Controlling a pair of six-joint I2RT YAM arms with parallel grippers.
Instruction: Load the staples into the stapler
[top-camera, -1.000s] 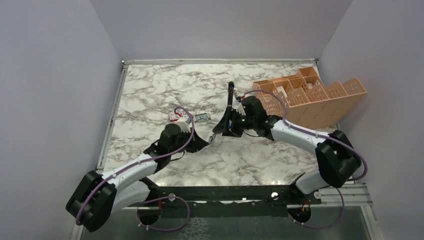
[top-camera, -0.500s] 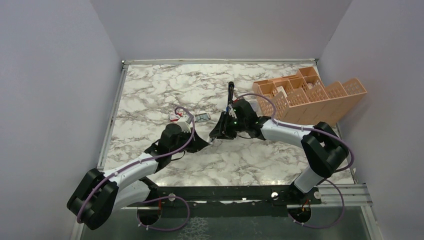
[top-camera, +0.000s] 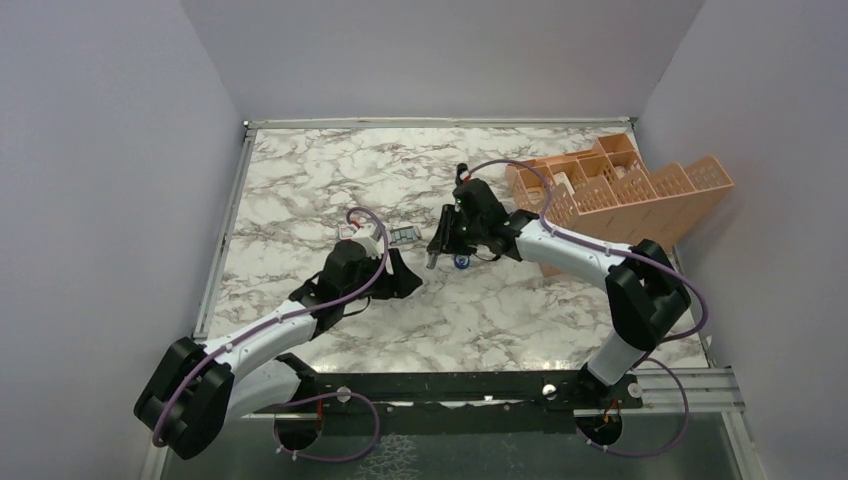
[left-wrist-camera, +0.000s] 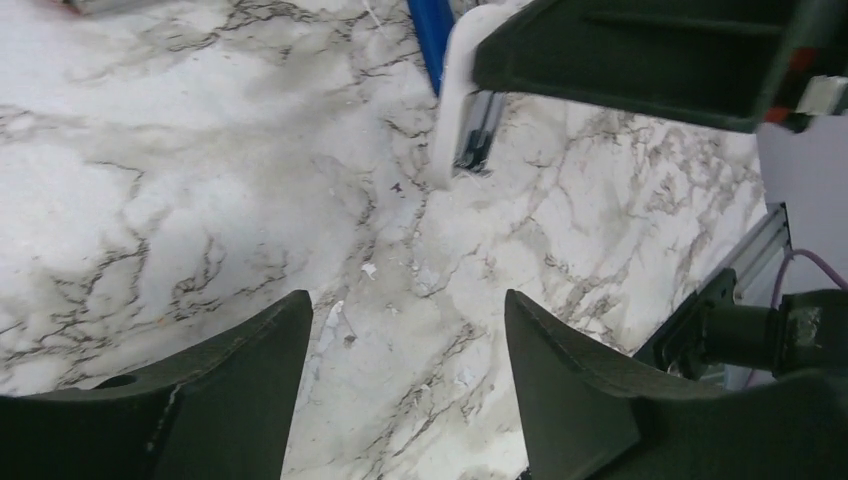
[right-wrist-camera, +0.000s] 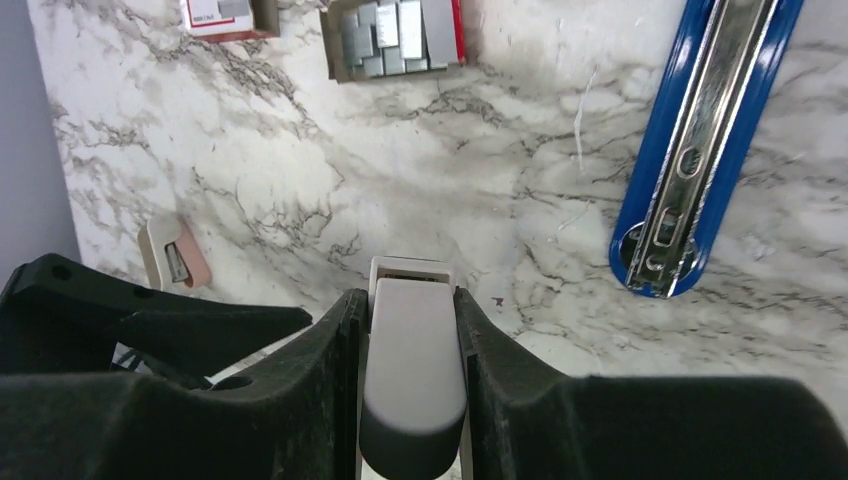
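Note:
The stapler lies open on the marble; its blue half (right-wrist-camera: 700, 140) shows a chrome rail, and its rounded end (top-camera: 460, 262) peeks out under the right arm. My right gripper (right-wrist-camera: 412, 295) (top-camera: 445, 248) is shut on a grey-and-white bar (right-wrist-camera: 412, 360) that seems to be separate from the stapler; the bar's tip (left-wrist-camera: 468, 130) hangs above the table. The staples (right-wrist-camera: 395, 35) (top-camera: 403, 234) sit as silvery strips in a small dark tray. My left gripper (left-wrist-camera: 405, 305) (top-camera: 405, 275) is open over bare marble, nothing between its fingers.
A red-and-white box (right-wrist-camera: 220, 12) (top-camera: 350, 232) lies left of the tray. A small tan-and-white block (right-wrist-camera: 172, 262) lies near the left arm. A thin pale strip (right-wrist-camera: 580, 130) rests beside the blue half. An orange compartment organiser (top-camera: 620, 195) stands at the far right.
My left gripper has opened and drawn back a little. The right gripper has narrowed onto the grey-and-white bar and shifted up the table, away from the arm bases.

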